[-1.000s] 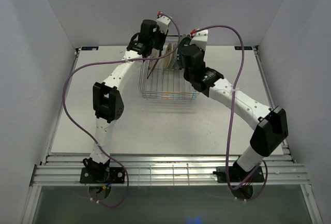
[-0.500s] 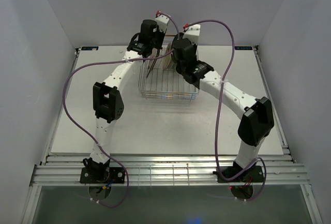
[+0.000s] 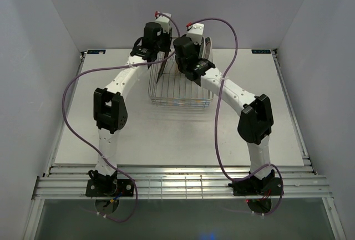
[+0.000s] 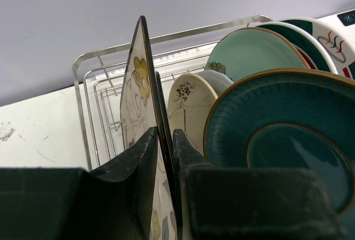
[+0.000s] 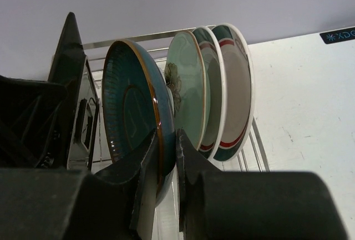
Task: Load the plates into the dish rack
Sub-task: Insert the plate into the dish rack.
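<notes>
Now, overhead, both arms are reaching into the silver wire dish rack. Left wrist: the left gripper is pinching the square glossy floral plate, upright in the rack. Right wrist: the right gripper is clamping the round dark teal plate, just beside the pale green plate.

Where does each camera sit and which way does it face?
Top external: above and behind, looking down at table, dish rack, left arm, right arm.
Left wrist: on the left arm, facing the rack; its jaws pinch the square floral plate.
Right wrist: on the right arm, facing the rack; jaws pinch the dark teal plate.
Shared: both wrist views show the dark teal plate.
</notes>
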Controlling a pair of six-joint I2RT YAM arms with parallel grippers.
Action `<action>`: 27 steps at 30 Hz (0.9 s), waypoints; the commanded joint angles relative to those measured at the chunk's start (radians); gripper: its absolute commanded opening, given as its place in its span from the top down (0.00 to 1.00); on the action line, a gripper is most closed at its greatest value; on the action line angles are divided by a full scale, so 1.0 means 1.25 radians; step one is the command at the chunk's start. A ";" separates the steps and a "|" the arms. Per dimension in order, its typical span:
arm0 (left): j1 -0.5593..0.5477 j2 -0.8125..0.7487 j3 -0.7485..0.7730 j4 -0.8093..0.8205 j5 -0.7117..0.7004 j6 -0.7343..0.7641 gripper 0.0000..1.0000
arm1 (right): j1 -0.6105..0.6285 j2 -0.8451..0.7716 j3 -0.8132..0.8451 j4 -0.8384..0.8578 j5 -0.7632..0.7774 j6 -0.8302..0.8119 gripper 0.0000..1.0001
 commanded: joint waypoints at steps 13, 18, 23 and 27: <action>0.039 -0.100 -0.143 0.003 0.054 -0.141 0.75 | -0.032 0.064 0.095 0.026 0.025 0.105 0.92; 0.044 -0.099 -0.145 0.009 0.061 -0.162 0.75 | -0.033 0.095 0.121 0.027 0.034 0.123 0.92; 0.056 -0.096 -0.145 0.009 0.076 -0.180 0.75 | -0.036 0.118 0.115 0.063 0.042 0.136 0.92; 0.062 -0.095 -0.147 0.008 0.085 -0.186 0.75 | -0.041 0.114 0.081 0.106 0.029 0.142 0.92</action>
